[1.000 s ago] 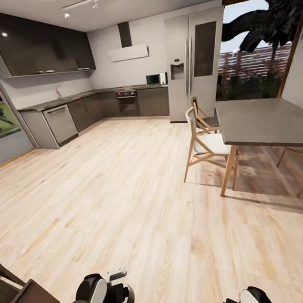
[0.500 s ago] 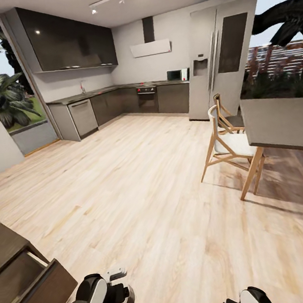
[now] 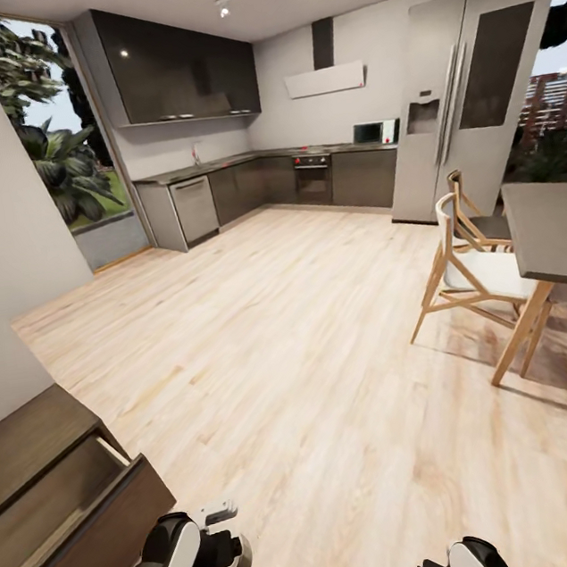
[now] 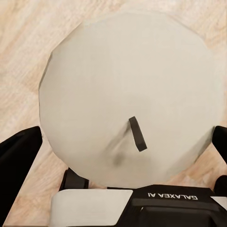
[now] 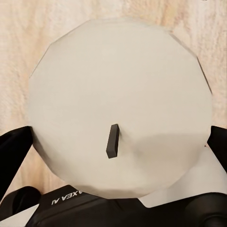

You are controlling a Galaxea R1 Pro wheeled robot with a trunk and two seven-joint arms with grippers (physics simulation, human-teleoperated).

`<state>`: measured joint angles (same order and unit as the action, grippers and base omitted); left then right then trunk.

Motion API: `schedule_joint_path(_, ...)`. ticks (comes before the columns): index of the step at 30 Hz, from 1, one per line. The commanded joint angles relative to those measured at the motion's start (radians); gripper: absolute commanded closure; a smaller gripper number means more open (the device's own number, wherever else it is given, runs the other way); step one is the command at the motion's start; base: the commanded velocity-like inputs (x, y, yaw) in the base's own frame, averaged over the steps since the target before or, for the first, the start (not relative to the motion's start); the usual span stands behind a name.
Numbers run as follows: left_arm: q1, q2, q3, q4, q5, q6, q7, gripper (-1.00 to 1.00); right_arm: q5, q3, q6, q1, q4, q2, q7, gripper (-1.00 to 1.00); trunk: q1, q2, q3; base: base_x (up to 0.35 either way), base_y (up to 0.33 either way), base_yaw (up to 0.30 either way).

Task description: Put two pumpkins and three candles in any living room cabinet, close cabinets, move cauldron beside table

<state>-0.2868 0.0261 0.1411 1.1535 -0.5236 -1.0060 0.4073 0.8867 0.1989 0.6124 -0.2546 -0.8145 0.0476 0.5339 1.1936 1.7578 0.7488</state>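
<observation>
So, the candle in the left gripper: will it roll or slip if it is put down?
The candle has a broad flat top, so set upright it would probably stand steady. Its side looks round and faceted, so laid down it could roll on the wooden floor. The surface looks smooth and waxy, so it may slip somewhat between the left gripper's dark fingers.

**Open-plan kitchen and dining corner**

Pale wood plank floor (image 3: 286,364) runs from near to far. Along the far wall stand dark base units with an oven (image 3: 315,180), a microwave (image 3: 376,132) on the counter and a white range hood (image 3: 326,79) above. A tall grey fridge (image 3: 474,99) stands far right. At right, a grey dining table (image 3: 554,232) with a wooden chair (image 3: 471,271) tucked beside it. Far left, a window (image 3: 58,153) shows green plants.
</observation>
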Motion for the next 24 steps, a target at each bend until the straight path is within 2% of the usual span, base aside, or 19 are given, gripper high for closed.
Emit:
schedule_joint_path(1,0.0,0.0,0.0,0.0,-0.001,0.0,-0.001,1.0,0.0,0.0,0.0,0.0,0.0,0.0,0.0,1.0,0.0,0.0,0.001,0.0,0.0,0.267)
schedule_joint_path(9,0.0,-0.001,0.0,0.0,-0.001,0.001,0.0,1.0,0.0,0.005,0.0,0.0,-0.001,0.0,0.0,1.0,0.0,0.0,0.006,0.0,0.0,0.267)
schedule_joint_path(13,0.0,-0.007,0.0,0.001,-0.001,0.001,0.0,1.0,0.0,0.069,-0.002,0.0,-0.002,0.0,0.001,1.0,0.0,0.0,0.008,0.0,0.0,0.267)
schedule_joint_path(15,0.0,-0.009,0.0,0.002,-0.001,0.001,0.0,1.0,0.0,0.088,-0.011,0.0,-0.001,0.0,0.002,1.0,0.0,0.0,0.01,0.0,0.0,0.267)
schedule_joint_path(24,0.0,-0.014,0.0,0.002,-0.001,0.001,0.002,1.0,0.0,0.099,-0.029,0.0,0.0,0.0,0.002,1.0,0.0,0.0,0.016,0.0,-0.006,0.267)
